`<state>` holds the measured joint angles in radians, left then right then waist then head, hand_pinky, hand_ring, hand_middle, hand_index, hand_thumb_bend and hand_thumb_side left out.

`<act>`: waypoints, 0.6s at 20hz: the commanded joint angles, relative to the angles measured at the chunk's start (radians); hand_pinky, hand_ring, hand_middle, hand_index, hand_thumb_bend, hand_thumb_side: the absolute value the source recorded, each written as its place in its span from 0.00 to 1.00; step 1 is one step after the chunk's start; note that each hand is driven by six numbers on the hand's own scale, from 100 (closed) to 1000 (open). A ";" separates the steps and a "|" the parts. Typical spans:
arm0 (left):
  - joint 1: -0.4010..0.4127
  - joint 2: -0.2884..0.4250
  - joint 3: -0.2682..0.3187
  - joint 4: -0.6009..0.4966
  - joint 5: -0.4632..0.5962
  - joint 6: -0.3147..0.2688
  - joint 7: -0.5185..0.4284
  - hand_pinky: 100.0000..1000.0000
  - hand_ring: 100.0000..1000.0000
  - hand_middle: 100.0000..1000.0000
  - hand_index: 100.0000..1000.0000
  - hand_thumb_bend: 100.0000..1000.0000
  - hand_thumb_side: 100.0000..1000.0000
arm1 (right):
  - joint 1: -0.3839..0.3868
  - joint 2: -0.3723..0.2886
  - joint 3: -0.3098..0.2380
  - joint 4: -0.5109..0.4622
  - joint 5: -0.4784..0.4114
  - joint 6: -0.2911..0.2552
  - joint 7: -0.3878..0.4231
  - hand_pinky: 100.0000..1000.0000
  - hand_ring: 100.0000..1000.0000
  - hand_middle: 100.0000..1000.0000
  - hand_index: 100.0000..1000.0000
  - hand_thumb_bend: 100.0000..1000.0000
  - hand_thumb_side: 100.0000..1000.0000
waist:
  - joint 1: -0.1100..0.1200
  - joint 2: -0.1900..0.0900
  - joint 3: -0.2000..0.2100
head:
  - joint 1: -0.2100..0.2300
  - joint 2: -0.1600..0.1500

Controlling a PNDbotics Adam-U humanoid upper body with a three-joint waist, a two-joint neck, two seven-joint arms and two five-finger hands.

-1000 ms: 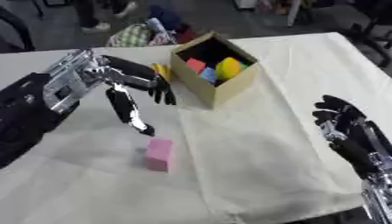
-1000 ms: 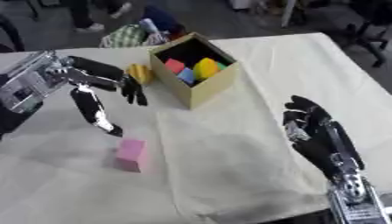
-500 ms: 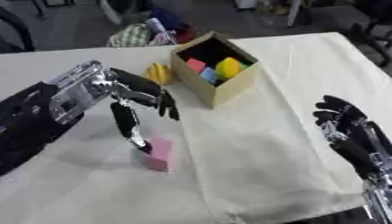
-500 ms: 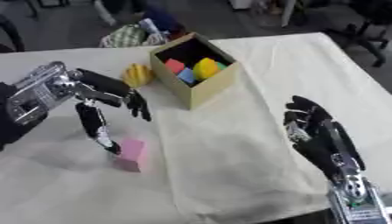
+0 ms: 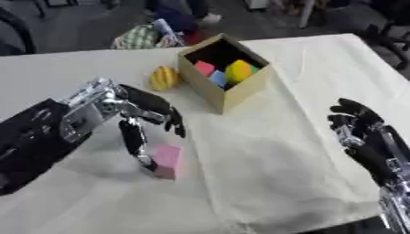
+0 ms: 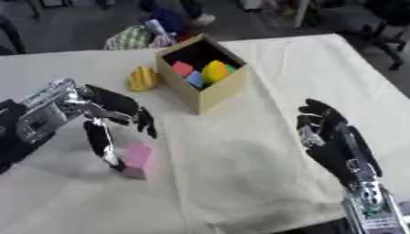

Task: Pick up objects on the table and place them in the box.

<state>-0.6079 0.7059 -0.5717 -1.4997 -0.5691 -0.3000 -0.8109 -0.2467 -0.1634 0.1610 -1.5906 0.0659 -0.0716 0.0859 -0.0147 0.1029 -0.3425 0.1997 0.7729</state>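
Left eye view: the surface (image 5: 304, 151) is covered by a cream cloth. At about 9 o'clock the left robot hand (image 5: 132, 114) reaches in from the left edge, black and silver, with its fingers spread and hanging downward. Its thumb points straight down and its tip touches the left side of a pink block (image 5: 166, 161), which lies on the cloth at about 7 o'clock from the picture's centre. The other fingers stay above the block and do not close round it, so this robot hand is released, grasping nothing. A tan cardboard box (image 5: 228, 93) stands at about 12 o'clock, open at the top, holding a pink piece, a blue piece and a yellow rounded piece. A yellow ridged object (image 5: 164, 77) lies on the surface just beside the box, at its 9 o'clock. No writing or label can be read on the box or the block.

Right eye view: the right robot hand (image 6: 328, 137) shows at about 4 o'clock, resting near the lower right edge with fingers up and relaxed, released and empty, well apart from the box and the block. Beyond the far edge of the surface, at 11 o'clock, a checked bundle (image 6: 132, 36) lies on the floor.
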 commanded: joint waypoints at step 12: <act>-0.058 0.034 0.187 -0.063 -0.066 -0.027 0.141 0.43 0.39 0.37 0.54 0.33 0.00 | -0.009 -0.013 -0.009 -0.012 0.005 -0.001 -0.003 0.76 0.76 0.75 0.87 0.00 0.36 | 0.008 -0.017 0.009 | -0.009 -0.003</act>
<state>-0.6424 0.7051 -0.4321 -1.5422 -0.6459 -0.3397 -0.6870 -0.2461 -0.1634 0.1607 -1.5906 0.0661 -0.0713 0.0852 -0.0147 0.1029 -0.3335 0.1940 0.7729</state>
